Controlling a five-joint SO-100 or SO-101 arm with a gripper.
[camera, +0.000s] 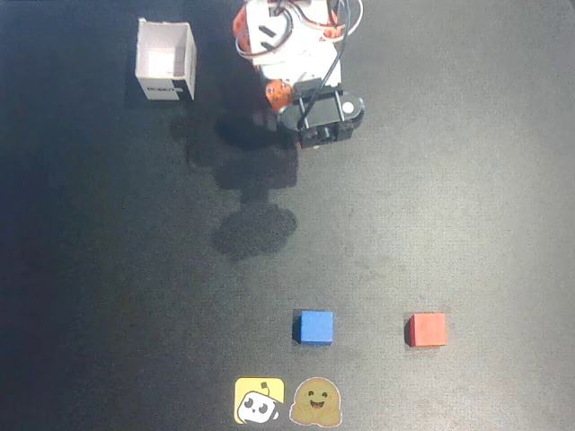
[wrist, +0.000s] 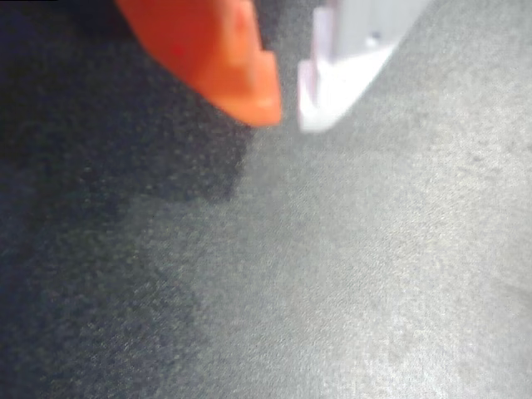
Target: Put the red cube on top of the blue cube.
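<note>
The blue cube [camera: 315, 327] sits on the dark mat near the bottom centre of the overhead view. The red cube [camera: 427, 329] rests to its right, about two cube widths away, both flat on the mat. The arm [camera: 296, 54] is folded up at the top centre, far from both cubes. In the wrist view my gripper [wrist: 289, 118] shows at the top edge: an orange finger [wrist: 216, 50] and a white finger [wrist: 349, 50] with tips almost together and nothing between them. Neither cube appears in the wrist view, only bare mat.
A white open-topped box [camera: 166, 60] stands at the top left, beside the arm's base. Two stickers, one yellow [camera: 259, 400] and one brown [camera: 314, 402], lie at the bottom edge just below the blue cube.
</note>
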